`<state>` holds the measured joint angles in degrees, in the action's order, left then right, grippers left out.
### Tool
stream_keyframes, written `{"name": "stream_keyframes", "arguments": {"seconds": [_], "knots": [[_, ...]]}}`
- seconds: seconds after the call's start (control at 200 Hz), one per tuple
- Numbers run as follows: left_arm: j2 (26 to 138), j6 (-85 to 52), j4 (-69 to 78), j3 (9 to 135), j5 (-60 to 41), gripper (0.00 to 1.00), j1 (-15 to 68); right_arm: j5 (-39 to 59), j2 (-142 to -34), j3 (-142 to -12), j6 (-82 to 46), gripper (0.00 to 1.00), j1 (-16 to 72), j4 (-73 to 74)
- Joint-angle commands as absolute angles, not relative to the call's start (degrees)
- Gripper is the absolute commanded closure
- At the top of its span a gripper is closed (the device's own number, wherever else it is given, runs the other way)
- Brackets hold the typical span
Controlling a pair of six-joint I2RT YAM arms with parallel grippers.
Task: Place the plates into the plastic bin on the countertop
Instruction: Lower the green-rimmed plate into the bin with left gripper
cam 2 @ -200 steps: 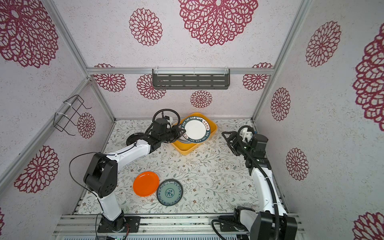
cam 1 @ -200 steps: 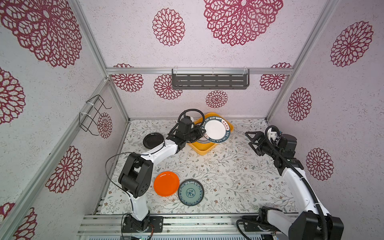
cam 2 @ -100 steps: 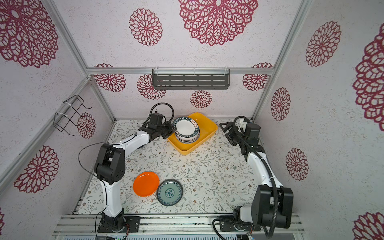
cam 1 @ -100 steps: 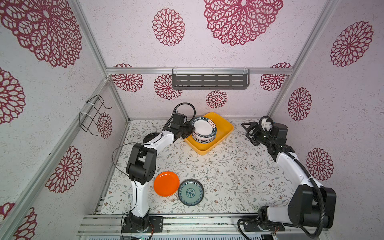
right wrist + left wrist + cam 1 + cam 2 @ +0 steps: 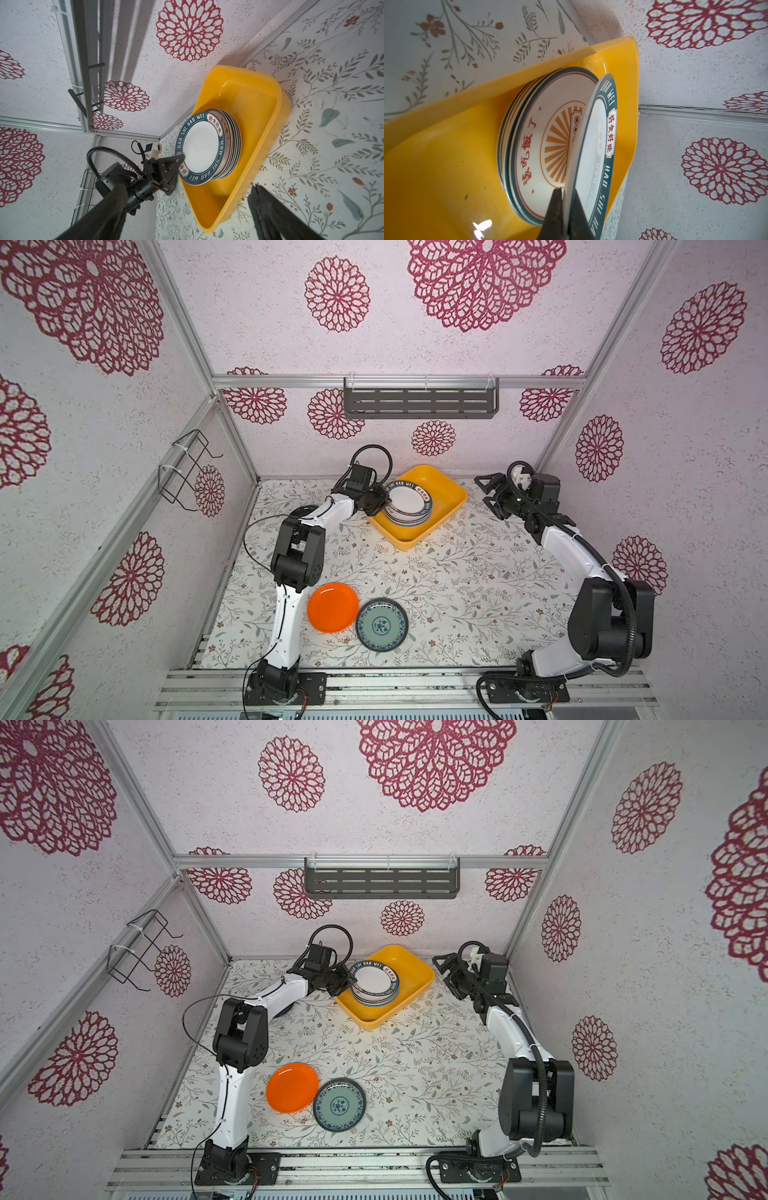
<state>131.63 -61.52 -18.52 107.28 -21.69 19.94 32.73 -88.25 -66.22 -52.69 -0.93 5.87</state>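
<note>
In the yellow bin (image 5: 448,489), a stack of plates (image 5: 405,521) already sat. The left claw (image 5: 382,501) pinched a lettered plate (image 5: 409,499), tilted on that stack. The right claw (image 5: 484,491) was open and empty. An orange plate (image 5: 333,607), a blue-green plate (image 5: 382,624) and a black plate (image 5: 299,511) were left on the counter (image 5: 457,593).

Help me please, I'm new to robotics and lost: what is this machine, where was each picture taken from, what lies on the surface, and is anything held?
These are two robot arms on a floral countertop. Two pictures look down from one overhead two-eyed camera; the other two come from a camera on each arm's wrist. The left tool is shut on the rim of a lettered plate, tilted over a plate stack inside the yellow bin. The right tool is open and empty, beside the bin. An orange plate and a teal patterned plate lie on the countertop near the arms' bases.
</note>
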Motion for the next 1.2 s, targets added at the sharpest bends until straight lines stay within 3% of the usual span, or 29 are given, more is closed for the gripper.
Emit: {"name": "stream_keyframes", "arguments": {"seconds": [0.0, 0.53, 0.816, 1.041, 1.196], "knots": [[132.4, -61.0, -19.7, 109.4, -24.0, 1.0, 19.5, 32.4, -88.8, -68.4, -53.5, 0.05, -0.7, 8.1], [136.2, -61.8, -21.5, 113.4, -25.5, 0.91, 19.4, 32.7, -89.5, -68.1, -53.3, 0.06, -0.6, 8.1], [137.4, -63.2, -21.2, 115.2, -25.4, 0.73, 19.3, 33.0, -89.7, -68.0, -53.3, 0.1, -0.7, 8.1], [137.3, -61.5, -27.0, 117.4, -22.0, 0.53, 19.4, 33.2, -90.0, -68.2, -53.2, 0.11, -0.7, 8.4], [137.2, -60.1, -31.4, 119.2, -19.0, 0.46, 19.8, 33.5, -90.2, -68.2, -53.3, 0.11, -0.7, 8.4]]}}
